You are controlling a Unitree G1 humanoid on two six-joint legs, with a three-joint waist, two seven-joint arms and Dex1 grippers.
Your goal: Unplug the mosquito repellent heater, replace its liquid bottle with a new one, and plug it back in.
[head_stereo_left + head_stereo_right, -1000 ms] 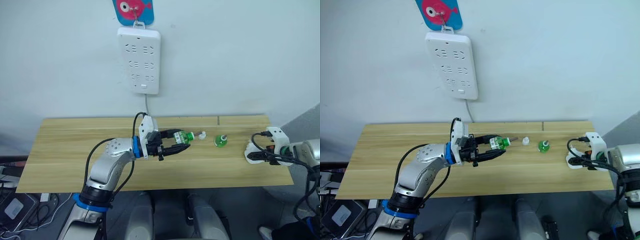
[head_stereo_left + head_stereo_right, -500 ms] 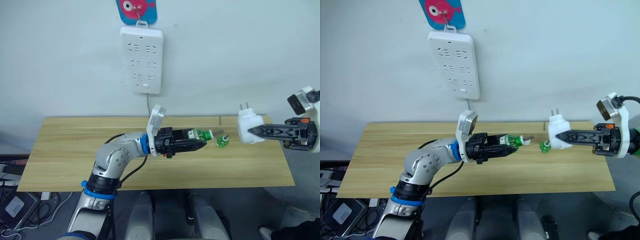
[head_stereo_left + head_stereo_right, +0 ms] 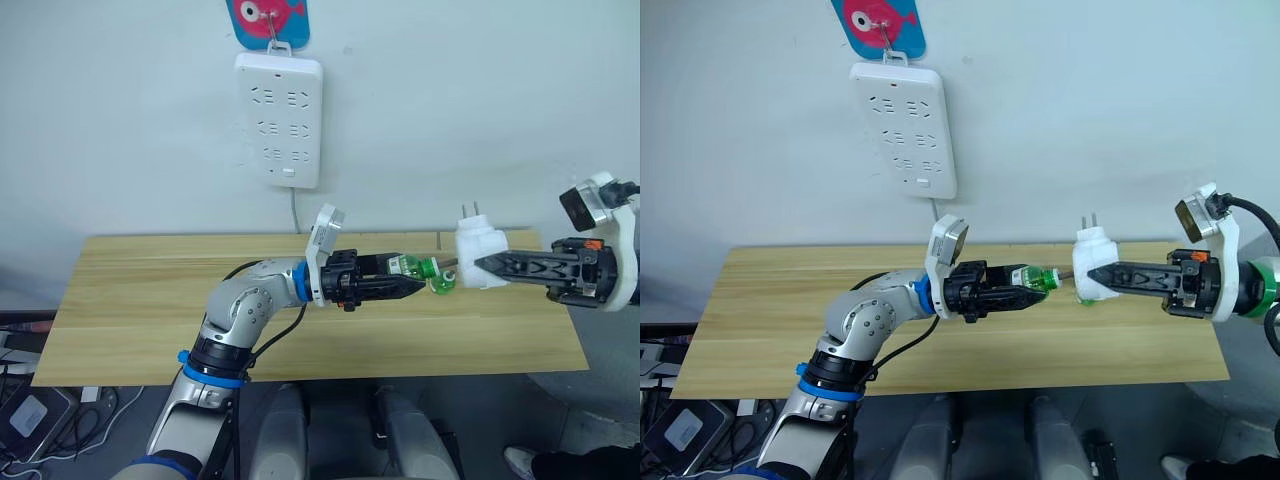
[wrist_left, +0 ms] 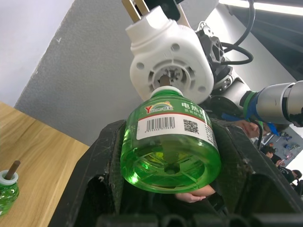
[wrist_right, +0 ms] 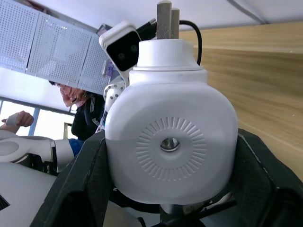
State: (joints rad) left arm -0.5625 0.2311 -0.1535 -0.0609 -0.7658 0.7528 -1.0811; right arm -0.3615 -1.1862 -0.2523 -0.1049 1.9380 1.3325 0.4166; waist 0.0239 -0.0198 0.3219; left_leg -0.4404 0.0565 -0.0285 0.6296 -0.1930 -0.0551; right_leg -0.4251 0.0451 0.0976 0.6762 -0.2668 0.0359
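Pale wall behind, white power strip [image 3: 278,120] hung on it, wooden table [image 3: 140,300] below. Both arms were raised over the table, facing each other. Right gripper [image 3: 482,264] clamped on the mosquito repellent heater [image 3: 477,246] — prongs up, held in the air above the table's right half. Left gripper [image 3: 418,287] clenched round a green liquid bottle [image 3: 412,267], its neck right at the heater's socket. Second green bottle [image 4: 8,187] stood on the table.
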